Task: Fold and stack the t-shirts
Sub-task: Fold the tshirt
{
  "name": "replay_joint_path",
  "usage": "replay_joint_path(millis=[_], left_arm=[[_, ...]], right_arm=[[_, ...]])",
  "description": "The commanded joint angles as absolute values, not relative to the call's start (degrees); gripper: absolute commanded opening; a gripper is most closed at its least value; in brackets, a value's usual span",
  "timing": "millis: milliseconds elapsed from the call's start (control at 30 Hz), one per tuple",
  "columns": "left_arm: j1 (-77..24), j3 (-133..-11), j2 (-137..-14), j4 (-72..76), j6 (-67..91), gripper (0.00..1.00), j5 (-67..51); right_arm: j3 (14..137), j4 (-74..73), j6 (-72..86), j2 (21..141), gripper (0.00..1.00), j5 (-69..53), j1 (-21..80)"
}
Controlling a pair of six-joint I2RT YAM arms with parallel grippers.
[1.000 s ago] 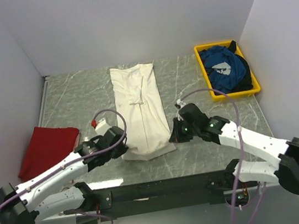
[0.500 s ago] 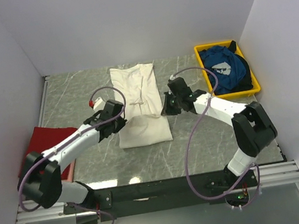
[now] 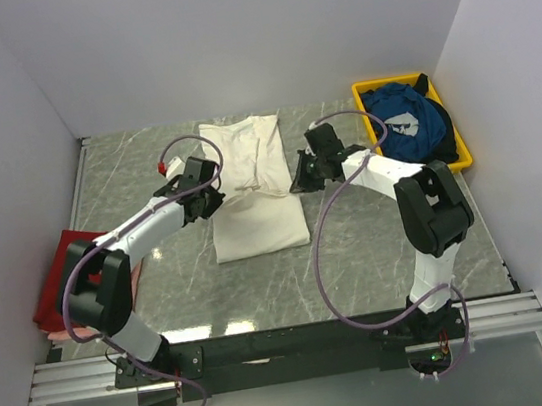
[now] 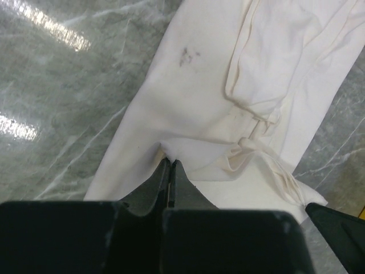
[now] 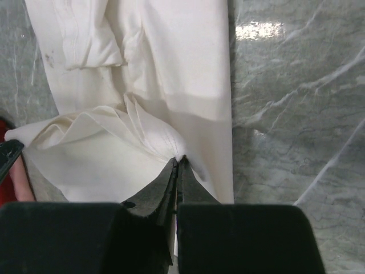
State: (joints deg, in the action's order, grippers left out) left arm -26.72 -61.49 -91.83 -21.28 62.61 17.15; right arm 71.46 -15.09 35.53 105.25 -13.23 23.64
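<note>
The cream-white t-shirt (image 3: 259,227) lies as a long strip in the middle of the table, its near end lifted and doubled back over itself. My left gripper (image 3: 213,203) is shut on the shirt's left hem corner (image 4: 170,161). My right gripper (image 3: 297,185) is shut on the right hem corner (image 5: 178,160), where the cloth bunches in pleats. Both hold the hem above the shirt's middle. The dark red t-shirt (image 3: 69,272) lies at the left edge, partly under the left arm. The blue t-shirt with a white print (image 3: 403,124) sits crumpled in the tray.
A yellow plastic tray (image 3: 377,153) stands at the back right corner against the wall. White walls close in the table on the left, back and right. Purple cables loop over both arms. Bare marble shows on either side of the white t-shirt.
Both grippers have carried the white shirt's near hem away from the arm bases toward the far end, folding the lower part over. The shirt's outline on the table is now shorter.
</note>
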Motion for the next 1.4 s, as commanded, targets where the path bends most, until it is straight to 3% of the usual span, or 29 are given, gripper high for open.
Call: replay_joint_path(millis=[0, 467, 500, 567, 600, 633, 700, 767, 800, 933, 967, 1000, 1067, 1100, 1200, 1367], left_arm=[[-25.7, -65.6, -93.1, -20.5, 60.4, 0.01, 16.5], [-22.1, -71.9, -101.7, -18.4, 56.4, 0.01, 13.1], [-21.6, -72.1, -102.3, -18.1, 56.0, 0.06, 12.9], [-21.1, -72.6, -102.7, -17.8, 55.3, 0.34, 12.8], [-20.5, -72.7, -102.5, -17.7, 55.0, 0.61, 12.6], [-20.2, -72.4, -102.2, -17.0, 54.3, 0.72, 11.9], [-19.8, -72.1, -100.4, -16.4, 53.6, 0.89, 11.4], [-19.9, -71.5, -98.2, -16.2, 53.0, 0.92, 11.3], [-19.9, -71.2, -97.3, -16.3, 53.1, 0.92, 11.2], [-21.1, -67.6, -93.5, -16.1, 54.7, 0.71, 11.0], [-21.6, -67.1, -92.8, -15.6, 55.1, 0.61, 10.7], [-22.8, -66.5, -92.6, -15.5, 55.5, 0.43, 9.6], [-24.0, -64.8, -92.5, -14.9, 56.7, 0.32, 8.4], [-25.4, -64.1, -92.2, -14.7, 57.3, 0.2, 8.0], [-27.2, -57.0, -90.9, -9.2, 60.3, 0.01, 4.2], [-30.0, -51.2, -89.1, -4.2, 62.0, 0.01, 1.5]], right_arm=[[74.7, -12.9, 35.4, 105.9, 0.0, -14.9, 22.2], [84.5, -16.0, 34.7, 114.0, 0.01, -18.9, 19.1], [85.0, -16.2, 34.7, 114.8, 0.04, -18.9, 19.1], [86.2, -17.1, 34.1, 115.5, 0.23, -19.2, 18.7], [86.6, -17.5, 33.8, 115.4, 0.35, -18.9, 18.6], [86.7, -17.8, 33.6, 115.1, 0.41, -18.5, 18.6], [86.7, -18.0, 33.0, 113.5, 0.5, -17.4, 18.5], [86.0, -18.5, 32.3, 111.3, 0.52, -16.6, 18.6], [85.5, -18.5, 32.3, 110.4, 0.52, -15.5, 18.9], [80.7, -17.0, 32.3, 105.9, 0.5, -12.9, 22.0], [80.2, -17.0, 32.5, 105.0, 0.5, -12.5, 22.9], [79.1, -16.9, 32.7, 104.6, 0.47, -12.5, 23.9], [77.2, -15.6, 33.3, 103.3, 0.45, -12.1, 26.7], [75.1, -15.0, 34.0, 102.8, 0.44, -12.0, 27.6], [71.6, -12.1, 35.5, 101.7, 0.38, -12.5, 31.1], [67.4, -9.1, 37.7, 100.5, 0.36, -13.6, 37.0]])
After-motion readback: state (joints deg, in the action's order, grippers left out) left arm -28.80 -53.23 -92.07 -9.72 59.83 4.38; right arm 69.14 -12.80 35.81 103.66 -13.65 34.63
